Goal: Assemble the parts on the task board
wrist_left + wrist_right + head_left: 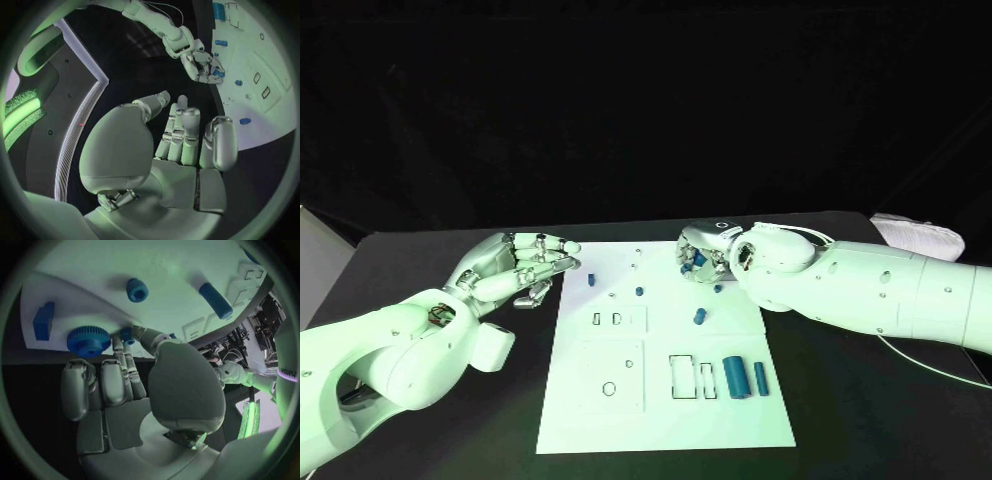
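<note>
Here's the black table (pixel 430 440), and in its middle the white task board (pixel 661 400), a long plate reaching from the far side toward the robot. The left robot hand (pixel 516 268) hovers just off the board's far left corner, over bare table, palm turned sideways, fingers loosely curled and parted, grasping nothing; the left wrist view confirms it, the palm (pixel 181 145) bare. Across the board, the right robot hand (pixel 701 252) sits low over the far edge, fingers pointing down and pinching a small blue part (pixel 697 262). In the right wrist view the fingertips (pixel 134 332) close on that small blue piece (pixel 127 335) right at the board's surface, with a blue toothed gear (pixel 88 340) just beside them.

Now the loose parts. Near the robot's side, at the board's right, a large blue cylinder (pixel 734 378) lies flat, with a slimmer blue bar (pixel 760 377) just to its right and rectangular cut-outs (pixel 682 376) to its left. Mid-board, a short blue peg (pixel 698 318) lies tilted. Further back, small blue pieces dot the plate: one near the left edge (pixel 591 279), one more central (pixel 639 291), one by the right hand (pixel 718 288).
</note>
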{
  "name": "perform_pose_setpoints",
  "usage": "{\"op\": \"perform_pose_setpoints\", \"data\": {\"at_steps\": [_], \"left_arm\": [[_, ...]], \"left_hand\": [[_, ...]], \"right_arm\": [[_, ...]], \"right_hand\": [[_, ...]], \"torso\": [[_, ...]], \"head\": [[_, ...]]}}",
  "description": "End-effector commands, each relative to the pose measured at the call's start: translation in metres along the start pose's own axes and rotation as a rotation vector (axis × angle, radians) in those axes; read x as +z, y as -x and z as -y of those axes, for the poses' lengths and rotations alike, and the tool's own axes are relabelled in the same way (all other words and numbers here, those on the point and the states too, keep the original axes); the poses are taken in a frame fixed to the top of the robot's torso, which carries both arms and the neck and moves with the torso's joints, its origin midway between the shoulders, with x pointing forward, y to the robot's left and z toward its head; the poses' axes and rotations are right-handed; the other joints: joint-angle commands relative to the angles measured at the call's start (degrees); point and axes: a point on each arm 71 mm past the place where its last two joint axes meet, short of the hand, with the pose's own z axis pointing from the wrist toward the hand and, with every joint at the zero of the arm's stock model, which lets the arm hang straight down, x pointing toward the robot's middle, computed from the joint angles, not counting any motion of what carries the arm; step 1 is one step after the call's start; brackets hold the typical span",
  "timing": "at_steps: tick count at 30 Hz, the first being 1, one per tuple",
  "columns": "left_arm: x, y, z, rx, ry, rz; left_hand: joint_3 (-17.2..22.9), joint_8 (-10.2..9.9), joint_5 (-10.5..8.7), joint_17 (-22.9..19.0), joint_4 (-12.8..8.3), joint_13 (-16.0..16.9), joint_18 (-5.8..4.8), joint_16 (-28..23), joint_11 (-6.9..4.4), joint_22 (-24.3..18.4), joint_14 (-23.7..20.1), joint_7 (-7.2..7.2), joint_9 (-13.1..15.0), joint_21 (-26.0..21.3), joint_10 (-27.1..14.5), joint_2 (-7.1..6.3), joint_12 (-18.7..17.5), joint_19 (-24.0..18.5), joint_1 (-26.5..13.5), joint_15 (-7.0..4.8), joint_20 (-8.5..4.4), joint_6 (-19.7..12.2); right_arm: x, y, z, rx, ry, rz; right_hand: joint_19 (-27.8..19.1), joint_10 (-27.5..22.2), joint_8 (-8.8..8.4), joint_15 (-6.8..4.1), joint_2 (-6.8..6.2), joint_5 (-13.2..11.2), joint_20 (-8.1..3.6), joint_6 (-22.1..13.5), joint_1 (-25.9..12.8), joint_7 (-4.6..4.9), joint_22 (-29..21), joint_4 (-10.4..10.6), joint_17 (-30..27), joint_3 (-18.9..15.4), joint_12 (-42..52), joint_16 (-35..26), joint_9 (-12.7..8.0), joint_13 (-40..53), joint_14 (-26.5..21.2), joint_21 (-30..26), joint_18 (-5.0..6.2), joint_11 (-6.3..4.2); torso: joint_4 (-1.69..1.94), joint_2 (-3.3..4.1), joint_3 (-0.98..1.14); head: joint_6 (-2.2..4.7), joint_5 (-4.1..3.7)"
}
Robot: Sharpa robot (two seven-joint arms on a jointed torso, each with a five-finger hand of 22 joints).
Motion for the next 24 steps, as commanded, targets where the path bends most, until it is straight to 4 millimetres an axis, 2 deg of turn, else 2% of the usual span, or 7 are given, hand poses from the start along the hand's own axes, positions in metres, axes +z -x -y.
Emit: {"op": "perform_pose_setpoints", "data": {"at_steps": [1, 5, 6, 10, 18, 19, 24], "left_arm": [[0.000, 0.000, 0.001, -0.009, -0.004, -0.006], [0.000, 0.000, 0.001, -0.011, -0.001, -0.002], [0.000, 0.001, 0.001, -0.011, 0.000, -0.001], [0.001, 0.001, 0.000, -0.012, 0.003, 0.001], [0.001, 0.002, 0.000, -0.015, 0.010, 0.006], [0.001, 0.003, 0.000, -0.016, 0.012, 0.007], [0.001, 0.003, -0.001, -0.018, 0.014, 0.007]], "left_hand": [[-0.1, -0.1, -0.31, 0.0, -0.3, 0.1, -0.84, -0.2, 0.03, 0.0, -0.4, -0.02, 0.0, -0.1, -0.1, 0.23, 0.2, -0.2, -0.4, 0.05, 0.04, -0.3], [-0.1, -0.1, -0.31, 0.0, -0.3, 0.1, -0.84, -0.2, 0.04, 0.0, -0.4, -0.01, 0.1, -0.1, -0.1, 0.31, 0.2, -0.2, -0.4, 0.06, 0.05, -0.3], [-0.1, -0.1, -0.31, 0.0, -0.3, 0.1, -0.84, -0.2, 0.04, 0.0, -0.4, -0.01, 0.1, -0.1, -0.1, 0.31, 0.2, -0.2, -0.4, 0.06, 0.05, -0.3], [0.0, -0.1, -0.31, 0.0, -0.3, 0.2, -0.83, -0.3, 0.06, -0.1, -0.5, 0.01, 0.1, -0.1, -0.2, 0.42, 0.2, -0.2, -0.4, 0.08, 0.07, -0.3], [0.1, -0.1, -0.32, 0.0, -0.4, 0.2, -0.81, -0.3, 0.05, -0.1, -0.6, 0.01, 0.1, -0.2, -0.3, 0.56, 0.3, -0.3, -0.2, 0.08, 0.09, -0.3], [0.2, -0.1, -0.32, -0.1, -0.5, 0.3, -0.79, -0.4, 0.06, -0.2, -0.7, 0.01, 0.1, -0.2, -0.3, 0.60, 0.3, -0.4, -0.1, 0.09, 0.10, -0.3], [0.2, -0.1, -0.33, -0.1, -0.5, 0.3, -0.78, -0.5, 0.07, -0.3, -0.8, 0.03, 0.2, -0.2, -0.4, 0.62, 0.3, -0.4, 0.0, 0.09, 0.11, -0.4]], "right_arm": [[-0.001, -0.003, -0.001, -0.017, 0.002, 0.009], [-0.002, 0.000, -0.002, -0.002, 0.008, 0.060], [-0.002, 0.001, -0.003, 0.004, 0.009, 0.076], [-0.004, 0.005, -0.005, 0.026, 0.012, 0.128], [-0.007, 0.011, -0.010, 0.057, -0.003, 0.193], [-0.006, 0.013, -0.011, 0.060, -0.009, 0.205], [-0.002, 0.018, -0.016, 0.062, -0.020, 0.229]], "right_hand": [[0.7, 2.3, 1.09, -0.81, 1.16, -0.3, -0.56, 1.8, 1.1, -0.57, 0.7, -0.4, 0.4, 1.2, 0.9, 0.6, 0.9, 0.9, 1.6, 0.5, 0.78, -0.82], [1.1, 4.2, 2.33, -1.46, 2.31, -0.1, -1.15, 3.4, 1.9, -1.33, 1.9, -0.9, 0.9, 2.0, 1.2, 1.1, 2.0, 1.8, 1.6, 1.2, 0.55, -1.60], [1.3, 5.5, 3.29, -1.88, 3.15, 0.0, -1.49, 4.6, 2.6, -1.79, 2.3, -1.5, 1.1, 2.3, 1.7, 1.3, 2.8, 2.3, 1.7, 1.5, 0.48, -2.11], [1.4, 6.2, 4.23, -2.19, 3.72, 0.3, -1.89, 4.8, 2.7, -2.02, 2.6, -2.1, 1.1, 2.4, 1.7, 1.5, 4.1, 3.1, 1.7, 1.6, 0.42, -2.44], [1.5, 6.7, 4.75, -2.32, 3.91, 0.6, -2.05, 4.8, 2.7, -2.10, 2.9, -2.5, 1.4, 2.5, 1.8, 1.7, 4.8, 3.5, 1.7, 1.8, 0.35, -2.59], [1.5, 6.7, 4.84, -2.33, 3.92, 0.4, -2.07, 4.7, 2.7, -2.10, 2.9, -2.6, 1.4, 2.5, 1.7, 1.8, 5.0, 3.6, 1.7, 1.7, 0.36, -2.60], [1.5, 6.7, 4.98, -2.34, 3.95, 0.2, -2.10, 4.6, 2.7, -2.10, 2.9, -2.7, 1.3, 2.6, 1.7, 1.8, 5.2, 3.7, 1.7, 1.8, 0.34, -2.60]], "torso": [[0.07, 0.36, 0.02], [0.13, 0.48, 0.04], [0.16, 0.55, 0.05], [0.18, 0.56, 0.04], [0.09, 0.77, 0.00], [0.11, 0.85, 0.01], [0.17, 0.76, -0.12]], "head": [[0.16, -0.06], [0.21, -0.03], [0.37, -0.05], [0.25, -0.09], [0.88, -0.07], [1.16, -0.18], [1.42, -0.12]]}}
